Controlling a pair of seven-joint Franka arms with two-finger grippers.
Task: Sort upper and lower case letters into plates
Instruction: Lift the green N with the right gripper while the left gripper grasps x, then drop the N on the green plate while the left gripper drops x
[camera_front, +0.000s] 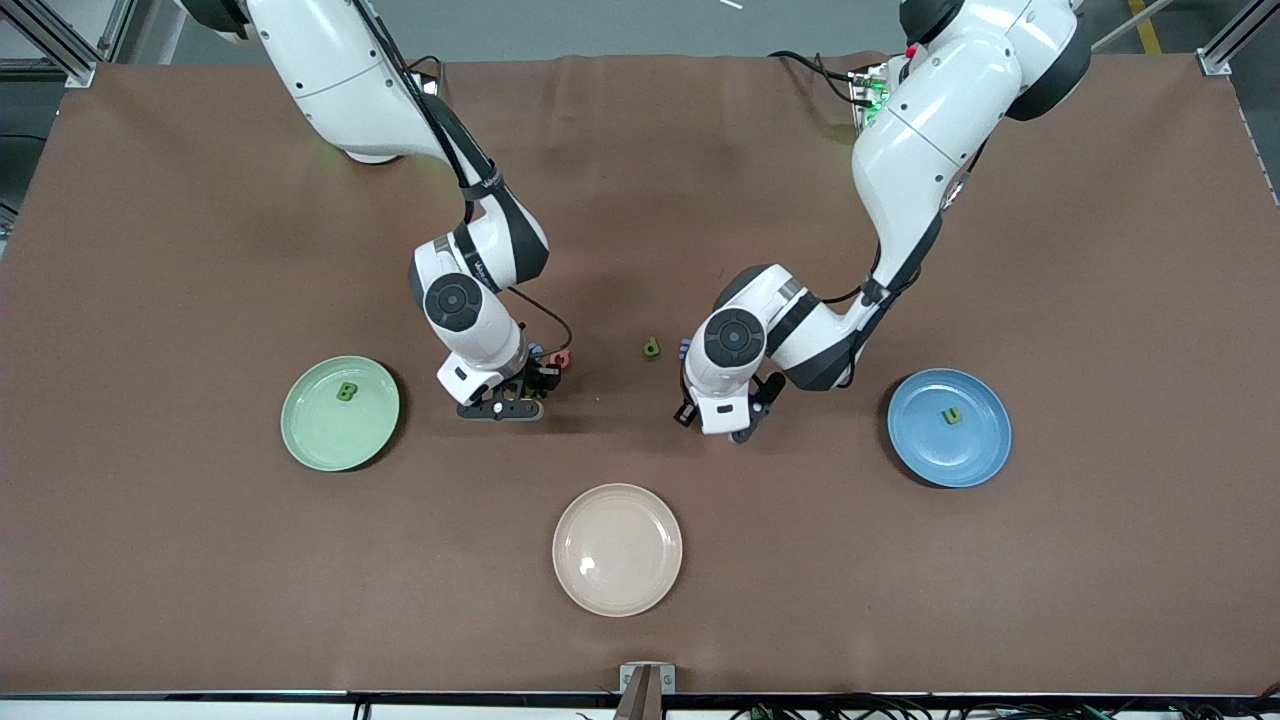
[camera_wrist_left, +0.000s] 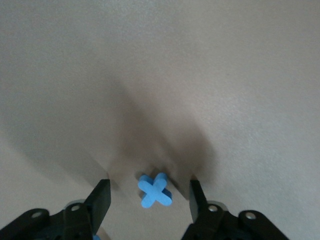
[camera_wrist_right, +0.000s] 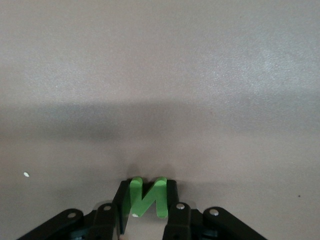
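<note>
The pale mint green plate (camera_front: 310, 435) lies toward the right arm's end and holds a dark green letter (camera_front: 346, 392). The blue plate (camera_front: 975, 450) lies toward the left arm's end and holds a yellow-green letter (camera_front: 953, 414). My right gripper (camera_front: 500, 407) is low over the table beside the mint plate. In the right wrist view it (camera_wrist_right: 147, 185) is shut on a bright green N (camera_wrist_right: 147, 198). My left gripper (camera_front: 728, 425) is low over the table's middle. In the left wrist view it (camera_wrist_left: 149, 183) is open, with a blue X (camera_wrist_left: 156, 191) flat on the table between its fingers, touching neither.
A dark green letter d (camera_front: 652, 348) lies between the two hands. A red letter (camera_front: 562, 359) and a blue piece (camera_front: 537, 352) lie close by the right hand. A bit of blue (camera_front: 685, 347) shows beside the left wrist. An empty cream-beige plate (camera_front: 617, 549) lies nearest the camera.
</note>
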